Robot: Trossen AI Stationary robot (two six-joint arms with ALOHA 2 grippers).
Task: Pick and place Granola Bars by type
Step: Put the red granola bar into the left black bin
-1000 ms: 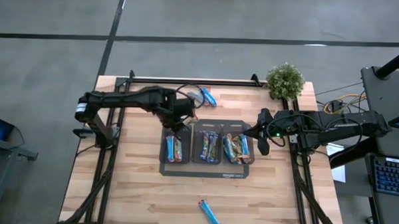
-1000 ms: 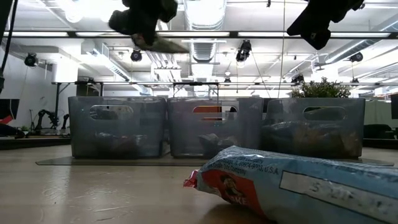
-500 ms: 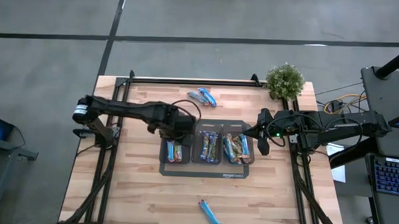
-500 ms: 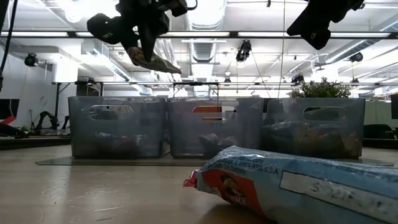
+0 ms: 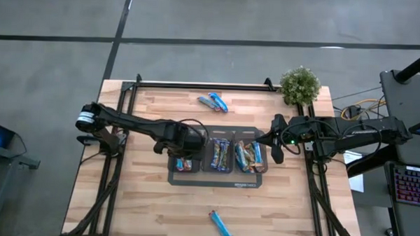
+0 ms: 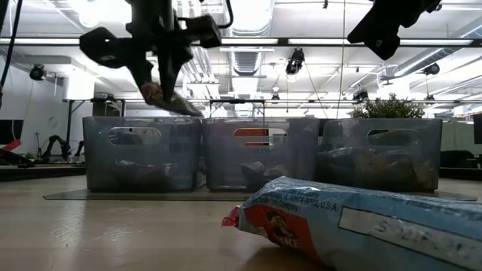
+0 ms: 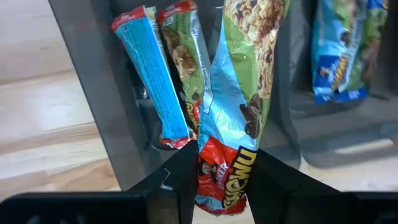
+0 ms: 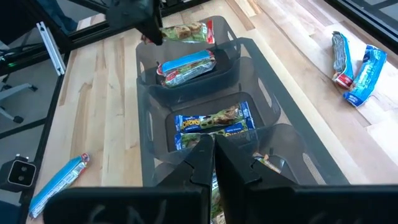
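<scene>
Three grey bins stand on a dark tray [image 5: 215, 180]. Two bars [image 7: 168, 74] lie in the left bin [image 5: 175, 163]. The middle bin [image 5: 220, 154] and right bin [image 5: 250, 155] hold several more. My left gripper [image 5: 187, 143] hangs over the left bin, shut on a light-blue and green granola bar [image 7: 239, 81]. My right gripper [image 5: 275, 150] waits shut, above the table beside the right bin. Two loose bars [image 5: 212, 102] lie at the far side and one [image 5: 220, 225] near the front edge. My left gripper pinches the bar near its red end [image 7: 221, 163] between its two fingers, which point down from above. The bar is lifted clear and slants down from the fingers [image 6: 154, 75] toward the rim of the left bin.
A potted plant [image 5: 299, 85] stands at the table's far right corner. The bar by the front edge fills the foreground of the low view [image 6: 361, 222]. Bare wood lies left of the tray and along the near side.
My left gripper has come down and toward the table's near edge, over the left bin, rolling about its own axis as it went. The held bar has come down with it, from well above the bins to just above their rims, and has turned.
</scene>
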